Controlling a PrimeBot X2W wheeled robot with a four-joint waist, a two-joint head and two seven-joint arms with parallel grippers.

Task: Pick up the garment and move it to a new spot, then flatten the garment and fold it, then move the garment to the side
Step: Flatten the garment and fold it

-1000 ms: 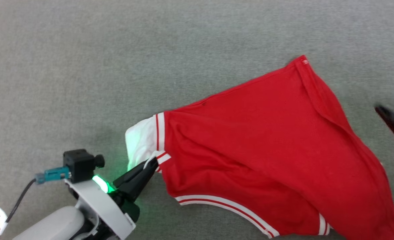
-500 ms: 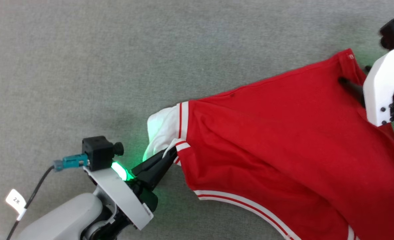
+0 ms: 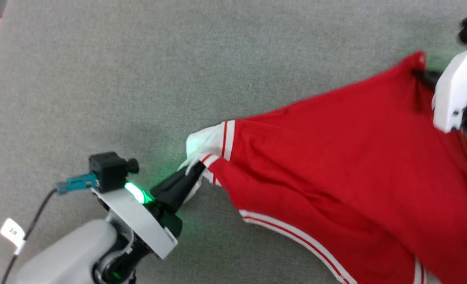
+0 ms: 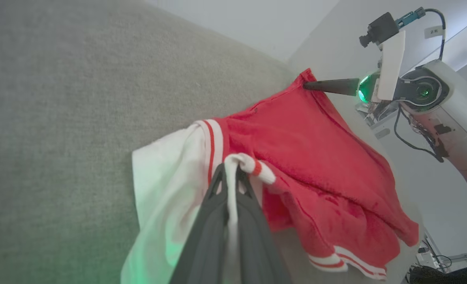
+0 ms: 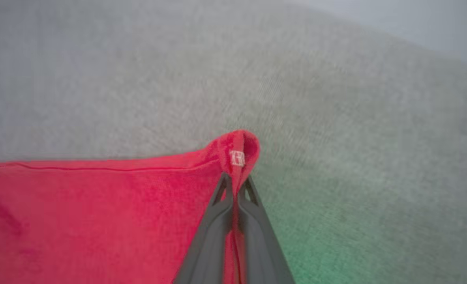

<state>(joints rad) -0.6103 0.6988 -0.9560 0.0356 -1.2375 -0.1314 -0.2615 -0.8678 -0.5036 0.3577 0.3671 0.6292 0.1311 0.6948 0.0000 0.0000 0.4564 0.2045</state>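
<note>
The garment (image 3: 336, 157) is stretched over the right half of the grey surface (image 3: 119, 79). Its striped sleeve trim is pinched by the low, slanted left gripper (image 3: 197, 170), and its far red corner by the right gripper (image 3: 419, 73).

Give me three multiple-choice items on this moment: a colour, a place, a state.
1. What colour is the sleeve beside the left fingers? A) white B) black C) blue
2. Where do the right fingers hold the garment? A) the white sleeve B) a red corner with a small tag C) the bottom hem
3. How do the left fingers stand? A) open above the cloth B) shut on nothing C) shut on the striped trim

Answers: 1 A, the cloth there is white; 2 B, the tagged red corner sits between them; 3 C, the striped trim loops between the closed tips.
</note>
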